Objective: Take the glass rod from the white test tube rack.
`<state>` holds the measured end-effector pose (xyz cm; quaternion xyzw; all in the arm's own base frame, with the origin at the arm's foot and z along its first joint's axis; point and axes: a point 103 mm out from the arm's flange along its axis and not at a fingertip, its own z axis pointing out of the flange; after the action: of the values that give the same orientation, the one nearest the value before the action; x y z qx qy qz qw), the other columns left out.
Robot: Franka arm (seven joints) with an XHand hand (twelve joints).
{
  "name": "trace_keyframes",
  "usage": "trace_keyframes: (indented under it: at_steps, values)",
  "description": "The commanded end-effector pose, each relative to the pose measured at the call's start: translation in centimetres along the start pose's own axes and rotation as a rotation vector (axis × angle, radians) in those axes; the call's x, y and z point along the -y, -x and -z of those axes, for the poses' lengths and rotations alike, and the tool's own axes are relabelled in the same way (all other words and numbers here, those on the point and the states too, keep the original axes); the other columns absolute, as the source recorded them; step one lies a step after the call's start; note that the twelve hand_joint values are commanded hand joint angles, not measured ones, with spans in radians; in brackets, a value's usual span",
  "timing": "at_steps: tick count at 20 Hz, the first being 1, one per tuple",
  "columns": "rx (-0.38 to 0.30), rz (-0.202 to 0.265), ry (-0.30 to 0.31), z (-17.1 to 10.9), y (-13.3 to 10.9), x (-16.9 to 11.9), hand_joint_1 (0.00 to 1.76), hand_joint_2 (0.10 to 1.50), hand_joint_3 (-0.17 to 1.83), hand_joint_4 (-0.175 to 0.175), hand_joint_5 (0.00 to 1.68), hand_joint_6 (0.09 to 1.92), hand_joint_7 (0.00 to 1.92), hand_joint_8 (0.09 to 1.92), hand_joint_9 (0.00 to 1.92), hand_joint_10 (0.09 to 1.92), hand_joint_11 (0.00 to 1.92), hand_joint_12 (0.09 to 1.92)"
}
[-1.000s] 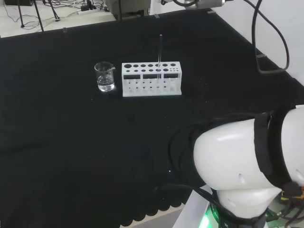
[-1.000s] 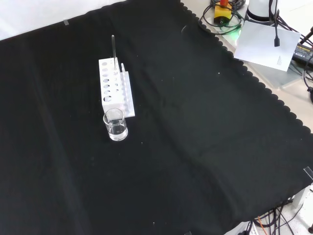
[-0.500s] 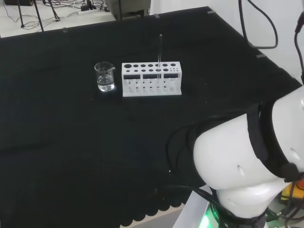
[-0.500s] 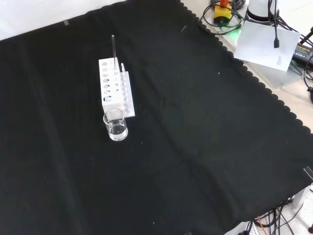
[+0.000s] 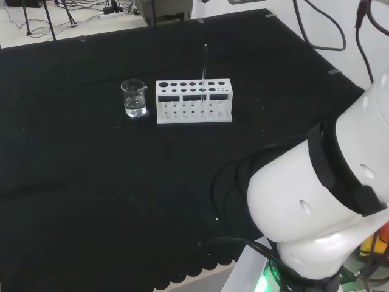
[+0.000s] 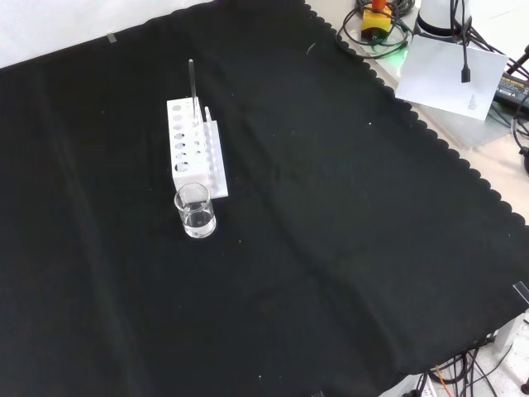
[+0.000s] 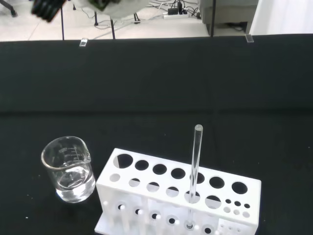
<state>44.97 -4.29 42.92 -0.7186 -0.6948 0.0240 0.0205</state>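
A clear glass rod (image 5: 205,67) stands upright in a hole of the white test tube rack (image 5: 194,107), towards the rack's right end in the head view. In the front view the rod (image 6: 192,83) rises from the far end of the rack (image 6: 187,157). The wrist view looks down on the rod (image 7: 195,161) and rack (image 7: 146,193) from some way off. A blurred part of the hand (image 7: 110,4) shows at that picture's edge, well apart from the rod. Nothing touches the rod.
A small glass beaker (image 5: 134,98) with a little clear liquid stands just left of the rack in the head view, and nearer than the rack in the front view (image 6: 196,212). The arm's white link (image 5: 316,207) bulks at the head view's lower right. Black cloth (image 6: 347,207) lies bare around.
The arm's white links have swung up and to the right in the head view. Rack, rod and beaker have stayed where they were.
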Motion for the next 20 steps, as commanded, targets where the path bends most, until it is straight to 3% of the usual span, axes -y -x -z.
trace_keyframes:
  at_steps: [1,14,20]
  values:
    - [0.020,0.002,-0.010,-1.8,0.8,-3.0,0.82,0.75,0.78,-0.128,0.02,0.09,0.00,0.88,0.17,0.95,0.11,1.44]
    - [0.034,0.006,-0.061,-6.4,1.3,-4.6,0.82,0.76,0.77,-0.133,0.04,0.09,0.04,0.92,0.24,0.96,0.16,1.44]
    - [0.017,0.021,-0.048,-8.3,1.6,-4.6,0.82,0.77,0.76,-0.142,0.08,0.09,0.12,0.96,0.33,0.96,0.21,1.44]
